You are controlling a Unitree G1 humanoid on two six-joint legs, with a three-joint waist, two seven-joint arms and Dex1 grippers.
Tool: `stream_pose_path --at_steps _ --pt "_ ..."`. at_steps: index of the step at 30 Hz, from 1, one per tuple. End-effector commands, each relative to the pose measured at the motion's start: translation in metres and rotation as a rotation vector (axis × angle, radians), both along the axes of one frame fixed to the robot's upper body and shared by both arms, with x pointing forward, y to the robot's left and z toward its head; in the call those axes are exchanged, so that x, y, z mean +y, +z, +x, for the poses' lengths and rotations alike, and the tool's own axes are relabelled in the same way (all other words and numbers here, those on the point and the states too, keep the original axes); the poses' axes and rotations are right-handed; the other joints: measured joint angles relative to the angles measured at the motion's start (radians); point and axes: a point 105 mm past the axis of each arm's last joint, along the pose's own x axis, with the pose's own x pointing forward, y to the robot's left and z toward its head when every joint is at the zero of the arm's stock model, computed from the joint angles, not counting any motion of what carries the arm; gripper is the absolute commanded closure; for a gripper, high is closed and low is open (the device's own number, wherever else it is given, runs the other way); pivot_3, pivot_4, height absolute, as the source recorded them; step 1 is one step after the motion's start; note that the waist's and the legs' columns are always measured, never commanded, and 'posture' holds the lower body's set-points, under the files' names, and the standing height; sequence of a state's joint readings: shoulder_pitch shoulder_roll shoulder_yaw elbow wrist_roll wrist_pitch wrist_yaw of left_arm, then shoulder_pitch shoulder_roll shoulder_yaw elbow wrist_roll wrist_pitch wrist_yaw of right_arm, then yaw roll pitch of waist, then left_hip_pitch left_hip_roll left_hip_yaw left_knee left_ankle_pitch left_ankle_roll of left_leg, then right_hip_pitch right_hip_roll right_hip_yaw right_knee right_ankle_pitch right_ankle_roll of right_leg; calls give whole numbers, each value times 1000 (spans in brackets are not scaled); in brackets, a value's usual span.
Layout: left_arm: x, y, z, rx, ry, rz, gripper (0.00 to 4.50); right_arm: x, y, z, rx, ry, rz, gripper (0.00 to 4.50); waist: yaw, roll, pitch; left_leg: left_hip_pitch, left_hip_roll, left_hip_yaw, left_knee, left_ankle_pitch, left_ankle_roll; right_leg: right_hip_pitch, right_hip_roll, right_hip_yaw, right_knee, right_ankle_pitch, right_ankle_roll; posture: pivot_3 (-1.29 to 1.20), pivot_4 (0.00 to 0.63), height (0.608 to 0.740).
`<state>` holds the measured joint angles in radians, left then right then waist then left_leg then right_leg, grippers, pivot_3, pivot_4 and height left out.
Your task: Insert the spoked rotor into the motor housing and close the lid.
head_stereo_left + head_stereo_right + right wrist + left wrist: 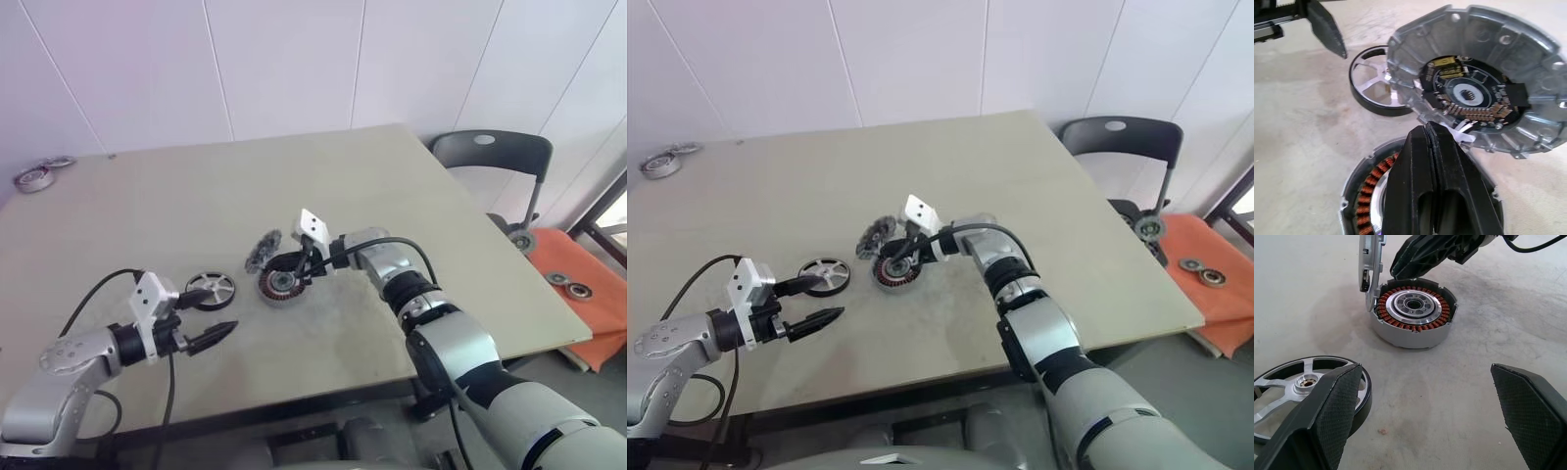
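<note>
left end effector (pixel 209 314) released | right end effector (pixel 1436 147) clenched over motor housing (pixel 1413 311); lid (pixel 1484 78) upright

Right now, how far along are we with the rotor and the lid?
Nothing is finished yet. The motor housing sits open with its windings exposed and its lid tilted up beside it. The shut right end effector is at the lid's lower edge. The spoked rotor lies on the table, outside the housing, next to the open left end effector. Still to do: pick up the rotor, seat it in the housing, then close the lid.
</note>
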<state>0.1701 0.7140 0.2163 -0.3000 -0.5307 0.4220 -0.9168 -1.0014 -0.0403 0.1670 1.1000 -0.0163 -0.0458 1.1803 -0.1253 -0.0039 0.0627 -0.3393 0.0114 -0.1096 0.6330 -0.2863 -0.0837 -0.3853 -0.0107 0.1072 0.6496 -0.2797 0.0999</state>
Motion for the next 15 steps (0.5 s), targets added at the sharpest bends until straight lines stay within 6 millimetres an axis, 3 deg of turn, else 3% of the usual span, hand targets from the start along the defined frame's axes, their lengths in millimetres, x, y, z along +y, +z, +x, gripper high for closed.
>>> stream_pose_path --at_steps 1,8,15 --pt "-1 12 4 -59 -13 9 0 5 28 6 -55 11 66 4470 0 0 0 0 0 0 0 0 0 0 0 0 0 0 0 0 0 740" --pt "0 15 5 -68 -7 9 0 0 34 1 -73 67 58 4470 0 0 0 0 0 0 0 0 0 0 0 0 0 0 0 0 0 740" --pt "-2 14 7 -74 -4 1 0 16 32 1 -97 38 60 4470 -1 0 0 0 0 0 0 0 0 0 0 0 0 0 0 0 0 740"
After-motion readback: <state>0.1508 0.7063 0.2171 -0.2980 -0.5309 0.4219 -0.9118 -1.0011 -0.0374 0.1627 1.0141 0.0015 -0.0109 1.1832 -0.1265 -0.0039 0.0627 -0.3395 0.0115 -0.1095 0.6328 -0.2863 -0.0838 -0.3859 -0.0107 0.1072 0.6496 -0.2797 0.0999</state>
